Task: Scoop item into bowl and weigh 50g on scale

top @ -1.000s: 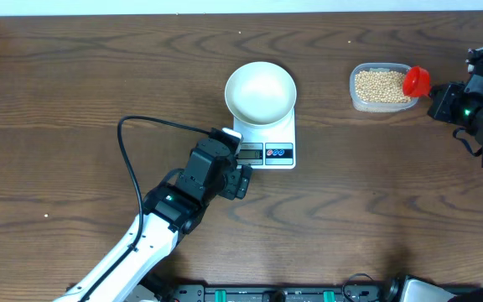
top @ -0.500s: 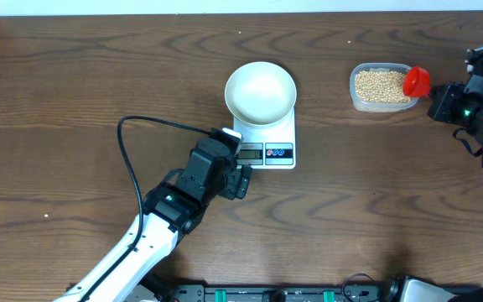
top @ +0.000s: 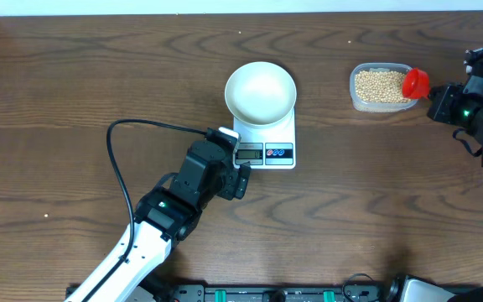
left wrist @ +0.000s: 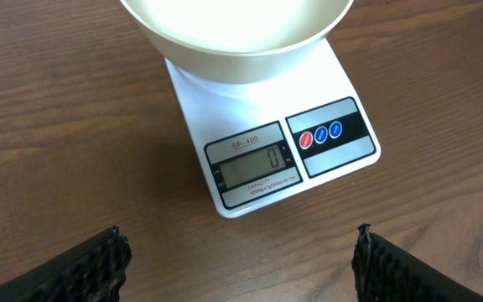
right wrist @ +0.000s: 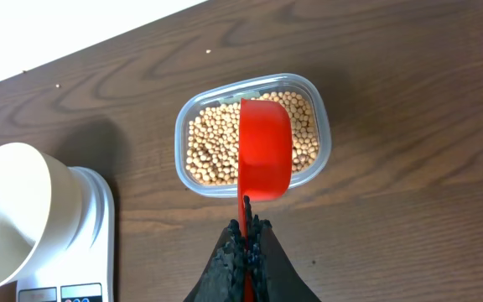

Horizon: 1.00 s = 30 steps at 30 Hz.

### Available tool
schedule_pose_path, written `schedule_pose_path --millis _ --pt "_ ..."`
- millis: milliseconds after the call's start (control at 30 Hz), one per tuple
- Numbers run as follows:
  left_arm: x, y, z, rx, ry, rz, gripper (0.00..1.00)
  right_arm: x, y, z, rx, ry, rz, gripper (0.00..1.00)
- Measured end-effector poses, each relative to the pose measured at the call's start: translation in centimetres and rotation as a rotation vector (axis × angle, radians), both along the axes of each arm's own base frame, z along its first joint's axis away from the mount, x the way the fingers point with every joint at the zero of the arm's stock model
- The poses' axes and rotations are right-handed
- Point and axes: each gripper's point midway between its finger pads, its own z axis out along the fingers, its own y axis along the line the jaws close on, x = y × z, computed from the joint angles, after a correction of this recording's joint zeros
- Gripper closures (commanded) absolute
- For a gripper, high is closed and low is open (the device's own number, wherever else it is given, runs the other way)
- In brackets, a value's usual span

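Note:
The white bowl stands empty on the white scale, whose display reads 0. In the left wrist view the bowl and scale lie just ahead of my left gripper, which is open over bare table; overhead, the left gripper sits at the scale's near left corner. The pale beans fill a clear tub. My right gripper is shut on the handle of a red scoop, and the scoop's cup hangs over the beans.
A black cable loops through the air left of the left arm. The right arm sits at the right edge. The tub stands right of the scale and bowl.
The left arm's elbow and its cable loop have shifted slightly left. The red scoop has stayed still over the tub. Both grippers keep their state.

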Motion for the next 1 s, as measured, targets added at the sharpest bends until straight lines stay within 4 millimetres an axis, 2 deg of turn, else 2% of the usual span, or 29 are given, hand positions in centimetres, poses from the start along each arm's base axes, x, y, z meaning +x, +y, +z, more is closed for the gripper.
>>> schedule_pose_path --millis 1000 --pt "-0.83 0.51 -0.97 0.03 0.048 0.0 0.13 -0.07 0.02 -0.11 0.002 0.006 0.0 0.99"
